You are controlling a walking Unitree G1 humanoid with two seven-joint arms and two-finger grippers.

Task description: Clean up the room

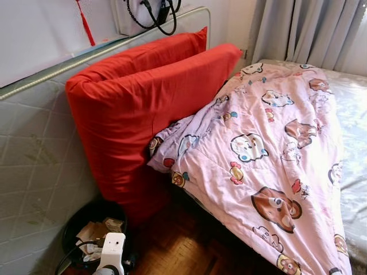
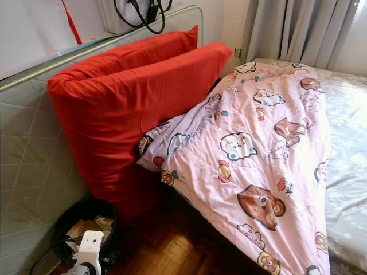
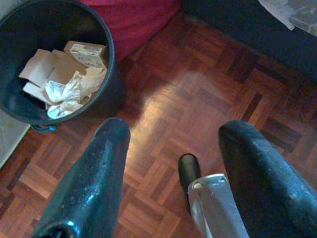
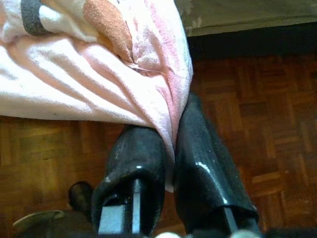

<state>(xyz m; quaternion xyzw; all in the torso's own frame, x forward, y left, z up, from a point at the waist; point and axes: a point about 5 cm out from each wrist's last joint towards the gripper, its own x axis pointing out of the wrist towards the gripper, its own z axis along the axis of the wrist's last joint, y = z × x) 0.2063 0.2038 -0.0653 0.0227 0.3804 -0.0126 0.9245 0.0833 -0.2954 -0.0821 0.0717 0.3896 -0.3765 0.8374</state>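
The left gripper (image 3: 173, 163) hangs low over the parquet floor (image 3: 208, 99), its fingers spread wide with nothing between them. Just beside it stands a black bin (image 3: 111, 54) holding crumpled paper and cardboard scraps; in the head views the bin (image 1: 77, 220) sits against the quilted wall panel (image 1: 34, 166), at the foot of a folded red cushion (image 1: 137, 109) leaning upright.

The blanket (image 1: 269, 154) is pink, printed with cartoon animals, and lies rumpled across the bed (image 1: 355, 114), one corner bunched against the cushion and its near edge drooping off the bed toward the floor.

The right wrist view shows the right gripper (image 4: 171, 148) pinched shut on a fold of the blanket's edge (image 4: 99, 74), held above the parquet.
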